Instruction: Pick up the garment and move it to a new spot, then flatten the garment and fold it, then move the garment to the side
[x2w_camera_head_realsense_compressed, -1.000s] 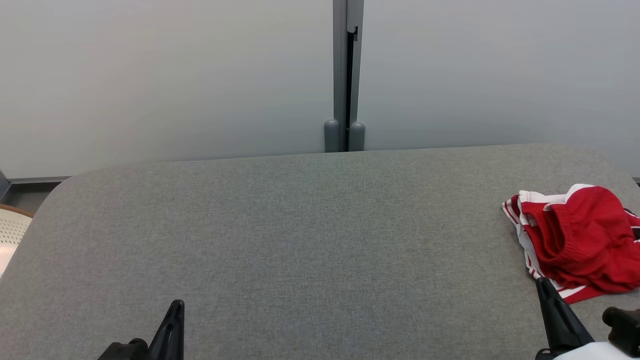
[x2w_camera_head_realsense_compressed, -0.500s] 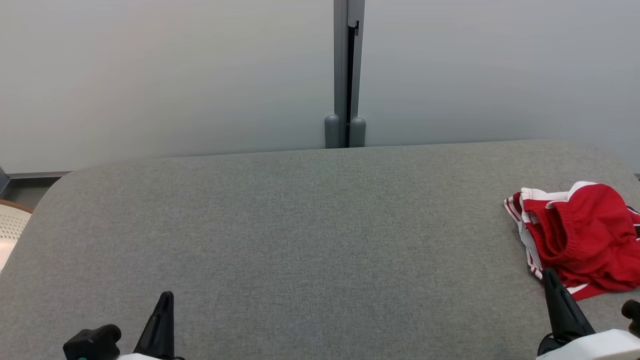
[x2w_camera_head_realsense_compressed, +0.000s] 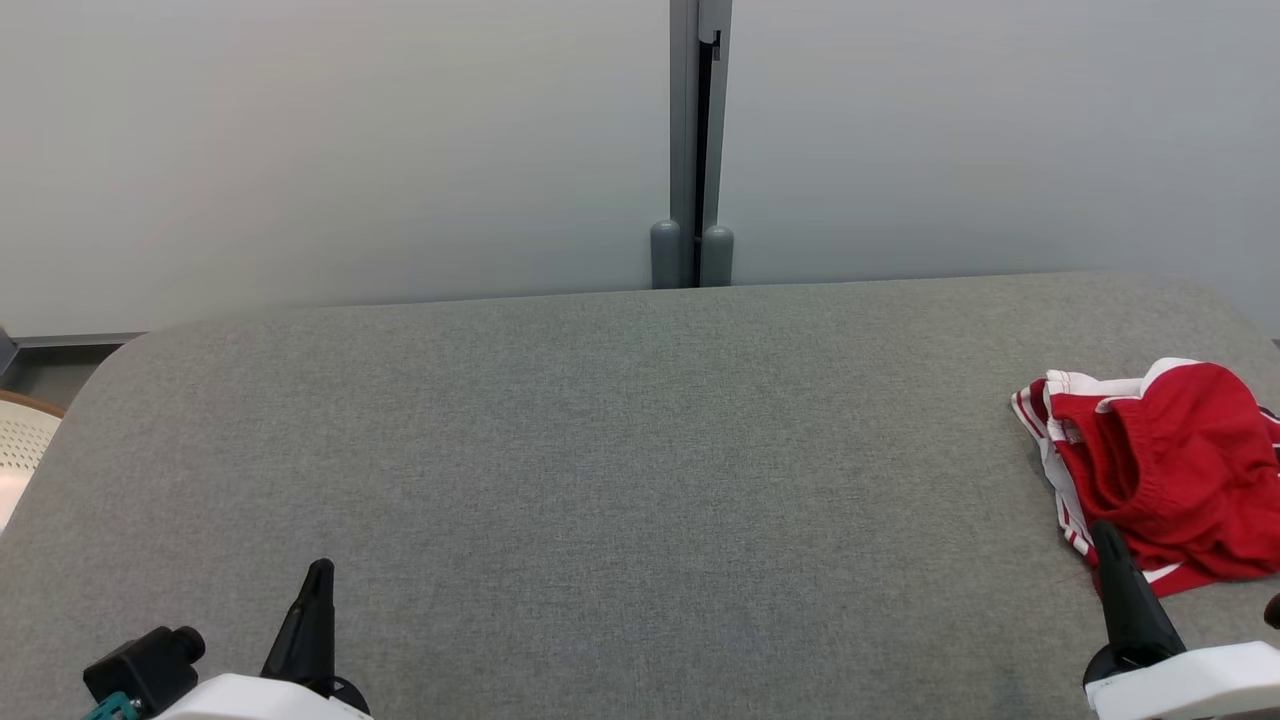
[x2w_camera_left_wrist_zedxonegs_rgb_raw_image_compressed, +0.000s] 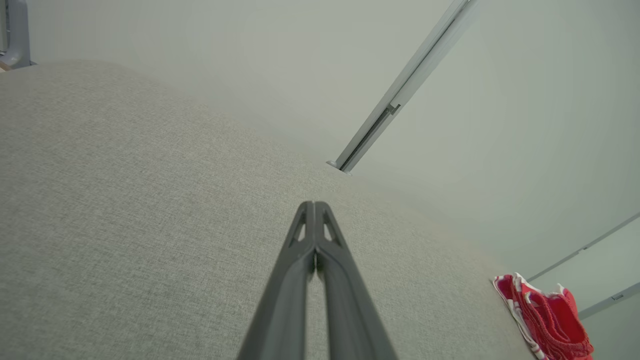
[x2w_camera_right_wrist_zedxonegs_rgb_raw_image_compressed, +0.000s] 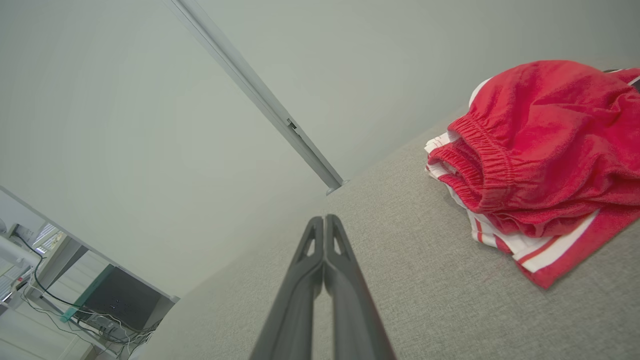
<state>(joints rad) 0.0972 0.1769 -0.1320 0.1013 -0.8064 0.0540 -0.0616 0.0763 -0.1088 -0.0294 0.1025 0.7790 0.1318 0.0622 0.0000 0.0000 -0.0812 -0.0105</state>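
With the middle of the table (x2w_camera_head_realsense_compressed: 600, 450) as the clock's centre and twelve at its far edge, the garment (x2w_camera_head_realsense_compressed: 1170, 480) lies on the table at three o'clock, close to the right edge. A post (x2w_camera_head_realsense_compressed: 692, 150) stands behind the table at twelve. The left gripper (x2w_camera_head_realsense_compressed: 318, 575) is above the near side at seven. The right gripper (x2w_camera_head_realsense_compressed: 1104, 535) is at four, just beside the garment's near-left corner. A chair (x2w_camera_head_realsense_compressed: 20, 450) sits off the table at nine.

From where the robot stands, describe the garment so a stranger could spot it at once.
Start at the grey table before the pale wall. Follow it to its right edge, just past the right gripper. There lies the garment: bunched red fabric with white stripes, the one bright thing on the grey.
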